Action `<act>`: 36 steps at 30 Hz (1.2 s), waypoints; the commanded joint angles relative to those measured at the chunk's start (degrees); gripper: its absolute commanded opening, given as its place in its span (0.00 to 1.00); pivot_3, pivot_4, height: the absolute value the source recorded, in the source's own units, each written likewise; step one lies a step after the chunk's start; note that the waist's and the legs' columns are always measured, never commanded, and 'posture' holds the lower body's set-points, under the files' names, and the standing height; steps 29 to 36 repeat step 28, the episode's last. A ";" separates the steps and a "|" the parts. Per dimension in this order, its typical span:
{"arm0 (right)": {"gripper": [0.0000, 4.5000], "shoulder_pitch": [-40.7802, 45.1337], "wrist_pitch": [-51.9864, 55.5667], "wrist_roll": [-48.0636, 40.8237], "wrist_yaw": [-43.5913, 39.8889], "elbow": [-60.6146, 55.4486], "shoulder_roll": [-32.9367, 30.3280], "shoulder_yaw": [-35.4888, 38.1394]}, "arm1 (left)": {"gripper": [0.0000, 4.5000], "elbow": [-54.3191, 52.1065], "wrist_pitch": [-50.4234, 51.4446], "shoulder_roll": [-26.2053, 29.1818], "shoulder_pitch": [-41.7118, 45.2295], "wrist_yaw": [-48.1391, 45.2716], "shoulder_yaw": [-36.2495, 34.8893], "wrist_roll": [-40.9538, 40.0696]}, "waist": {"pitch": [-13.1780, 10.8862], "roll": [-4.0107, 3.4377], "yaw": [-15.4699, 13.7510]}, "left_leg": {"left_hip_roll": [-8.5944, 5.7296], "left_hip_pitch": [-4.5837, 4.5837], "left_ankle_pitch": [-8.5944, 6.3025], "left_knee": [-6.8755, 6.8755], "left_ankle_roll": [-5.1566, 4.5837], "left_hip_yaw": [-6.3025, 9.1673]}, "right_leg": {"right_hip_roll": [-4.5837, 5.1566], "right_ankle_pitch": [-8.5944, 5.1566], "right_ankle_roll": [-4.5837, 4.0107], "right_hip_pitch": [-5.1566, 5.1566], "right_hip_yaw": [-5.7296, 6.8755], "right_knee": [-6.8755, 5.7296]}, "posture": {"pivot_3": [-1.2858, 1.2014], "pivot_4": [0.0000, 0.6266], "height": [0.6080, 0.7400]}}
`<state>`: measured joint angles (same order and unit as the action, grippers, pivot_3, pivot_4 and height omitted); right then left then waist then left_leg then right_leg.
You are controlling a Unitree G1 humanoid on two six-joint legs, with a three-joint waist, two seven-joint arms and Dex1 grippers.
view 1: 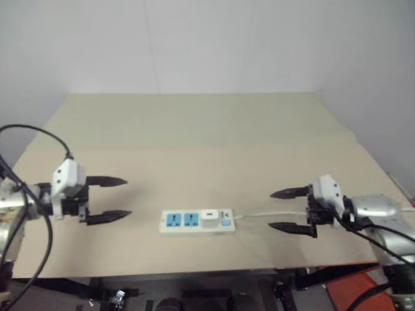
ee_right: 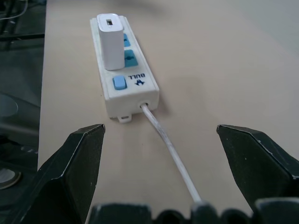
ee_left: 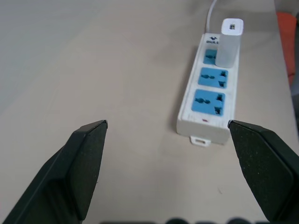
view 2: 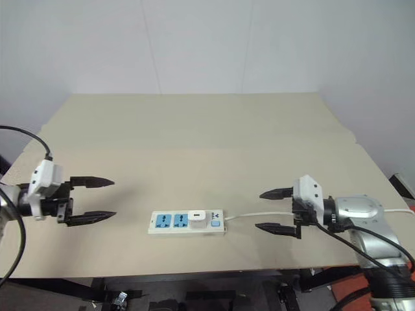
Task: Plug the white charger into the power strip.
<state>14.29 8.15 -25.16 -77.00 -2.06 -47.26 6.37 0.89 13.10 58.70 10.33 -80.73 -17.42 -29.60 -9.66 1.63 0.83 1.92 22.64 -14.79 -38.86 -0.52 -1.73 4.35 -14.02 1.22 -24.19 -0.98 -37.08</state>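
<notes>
Both grippers hang empty with their fingers spread wide: the left gripper (view 1: 107, 199) off the free end of the power strip (view 1: 197, 221), the right gripper (view 1: 292, 210) off its cord (ee_right: 169, 145) end, each well apart from it. The white charger (view 1: 209, 218) stands upright in the socket nearest the switch, and looks fully seated, so the plugging appears done. What remains, as I judge it, is to keep both arms clear and avoid brushing the cord, which could tug the strip across the counter (view 1: 194, 142). The strip lies near the counter's front edge, between the two grippers.
</notes>
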 commanded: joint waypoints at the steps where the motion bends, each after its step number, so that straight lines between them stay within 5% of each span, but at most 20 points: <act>1: 1.00 -0.77 0.92 -2.14 0.55 -2.70 -1.77 3.38 | 1.00 -2.74 1.49 1.88 -1.83 -0.42 -4.09 -1.93 | 0.00 0.00 0.00 | 0.00 0.00 0.00 0.00 0.00 -0.01 | 0.00 0.00 0.00 0.00 0.00 0.00 | 0.52 0.24 1.00; 36: 1.00 0.04 0.60 -1.77 1.06 -1.69 -1.97 2.64 | 1.00 -6.26 4.26 1.45 -3.65 2.31 -4.81 -2.94 | -0.01 0.01 -0.05 | -0.01 0.00 0.00 -0.01 0.00 -0.04 | -0.01 0.00 -0.01 0.01 -0.01 -0.01 | 0.52 0.24 1.00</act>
